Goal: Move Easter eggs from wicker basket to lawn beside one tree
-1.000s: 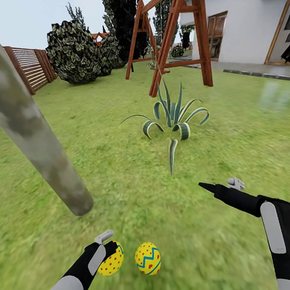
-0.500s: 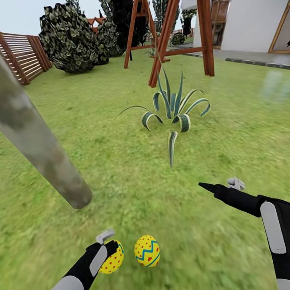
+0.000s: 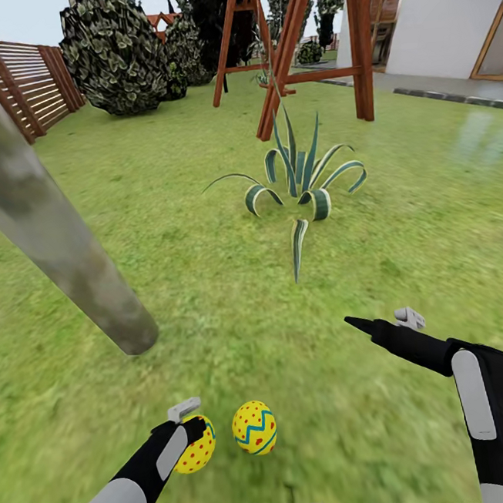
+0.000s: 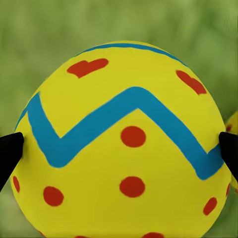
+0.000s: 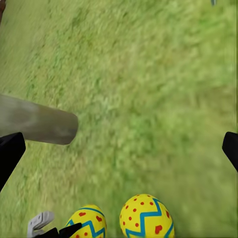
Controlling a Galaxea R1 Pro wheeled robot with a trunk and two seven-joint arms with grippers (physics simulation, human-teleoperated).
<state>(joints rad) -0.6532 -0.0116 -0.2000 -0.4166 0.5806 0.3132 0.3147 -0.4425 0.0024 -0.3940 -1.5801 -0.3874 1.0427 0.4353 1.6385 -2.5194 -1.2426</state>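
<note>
Gripping a small yellow egg with red dots and a blue zigzag band [image 3: 197, 452], the left tool [image 3: 189, 428] hangs low over the short green lawn [image 3: 210, 302]; in the left wrist view that held egg [image 4: 124, 144] sits squarely between the two black fingertips [image 4: 10, 153], one pressed against each flank. A second yellow egg with red dots and a teal zigzag [image 3: 254, 428] lies on the grass just beside the held one, on its right, and the two appear not to touch. Seen from the right wrist, both eggs show close together, the resting one [image 5: 146, 216] next to the gripped one [image 5: 87, 221], with the cut-looking base of the trunk [image 5: 42, 126] beyond them. That slim, pale grey-green mottled tree trunk [image 3: 56, 233] meets the grass near the eggs, ahead and to the left. The right tool [image 3: 379, 322] is held out above bare grass to the right, well apart from the eggs, its fingers spread wide with nothing between them. Farther ahead grows a spiky striped green-and-cream plant [image 3: 301, 192], and behind it stands a reddish wooden swing frame [image 3: 307, 44].
</note>
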